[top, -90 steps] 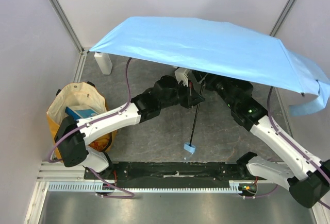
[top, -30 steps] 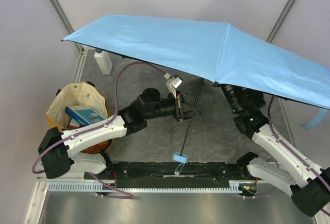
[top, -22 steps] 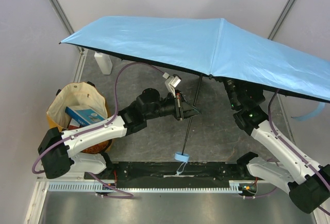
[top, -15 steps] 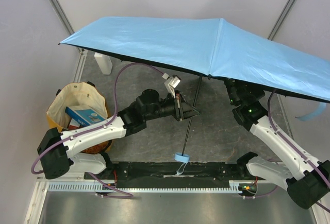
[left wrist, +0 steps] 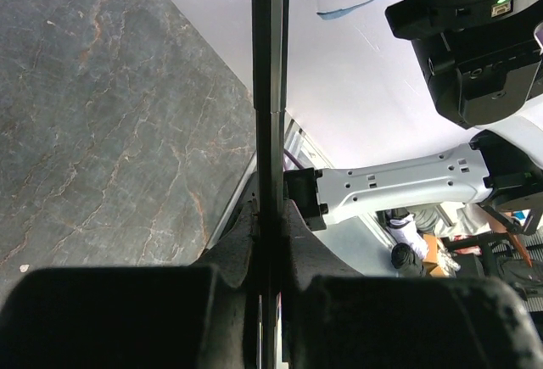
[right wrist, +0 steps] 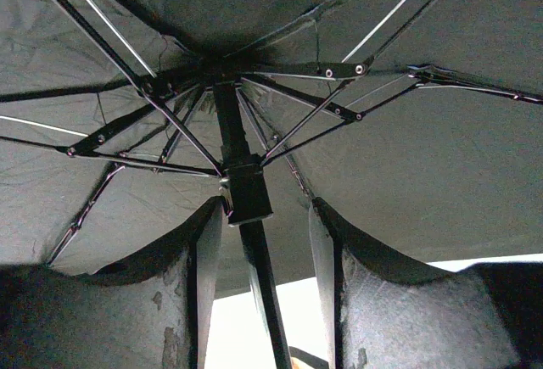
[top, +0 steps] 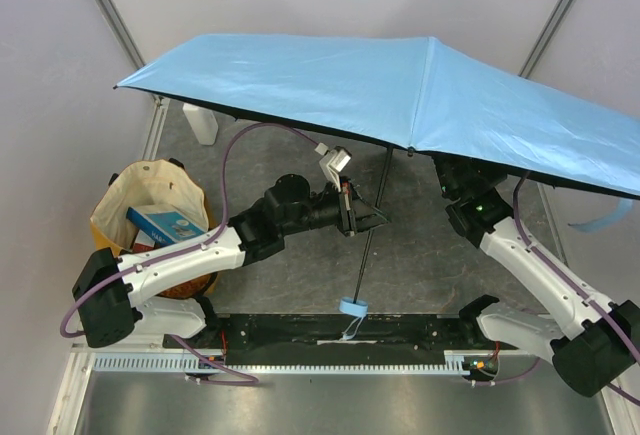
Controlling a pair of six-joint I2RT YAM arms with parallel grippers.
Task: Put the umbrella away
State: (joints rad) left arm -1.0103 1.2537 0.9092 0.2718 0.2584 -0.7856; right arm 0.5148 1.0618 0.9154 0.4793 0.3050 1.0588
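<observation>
The umbrella stands open, its sky-blue canopy spread over the back of the table. Its black shaft slants down to a blue handle near the front rail. My left gripper is shut on the shaft about halfway down; in the left wrist view, the left gripper has both fingers pressed against it. In the top view the canopy hides my right gripper. Seen from the right wrist, the right gripper is open under the ribs, its jaws either side of the shaft and the runner.
A yellow-and-cream tote bag holding a blue box sits at the left. A white bottle stands at the back left, partly under the canopy. A loose blue strap hangs at the right. The black rail runs along the front edge.
Since three seconds ago the canopy has swung round, the handle has come nearer the front rail and the left arm has re-posed. In the last second the right arm shifted slightly under the canopy.
</observation>
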